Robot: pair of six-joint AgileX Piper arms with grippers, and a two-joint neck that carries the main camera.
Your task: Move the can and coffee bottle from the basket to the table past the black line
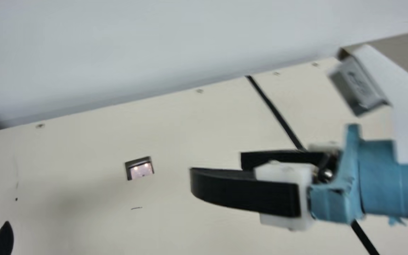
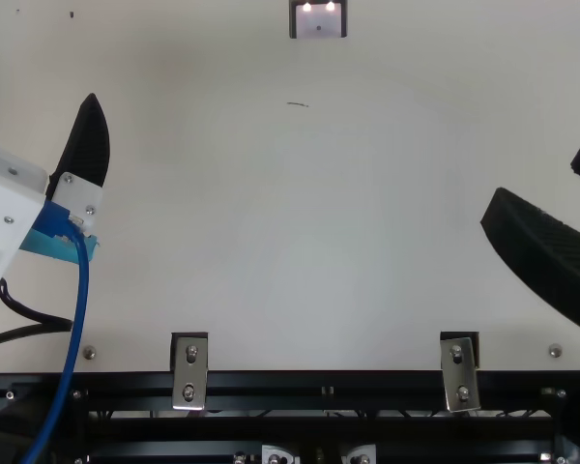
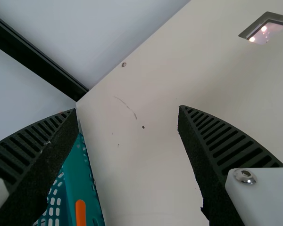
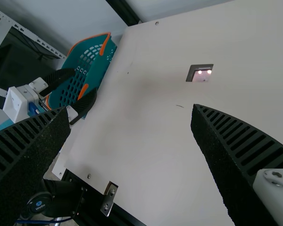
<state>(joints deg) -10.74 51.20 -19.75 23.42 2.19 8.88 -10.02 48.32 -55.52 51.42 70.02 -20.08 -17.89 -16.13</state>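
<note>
Materials: Tabletop smooth, cream, matte, w/ small screws set along far edge. Black line = thin straight strip, runs on a slant from far edge, passes behind R jaws in main view. Metal-rimmed rect. recess in surface, glossy pinkish inside w/ bright glints. Black rail along near edge, w/ silver metal brackets. Smooth blue cable at L arm.

Container: Basket, teal plastic, walls perforated w/ rounded slots, orange handles; sits at L edge of tabletop. Contents: can't tell.

L jaws: black, ribbed inner faces, curved taper to tips, white mounts. L wrist view: jaws wide open, nil held; basket partly behind one finger. R wrist view: same jaws near basket, overlapping part of it; contact can't be told.

R jaws: same ribbed black type, on white mount + light-blue wrist part. R wrist view: jaws wide open, nil held; well apart from basket.

Can & coffee bottle: posn. can't be told, nor dist. to either set of jaws. Basket, their named source, is much nearer L jaws than R.
</note>
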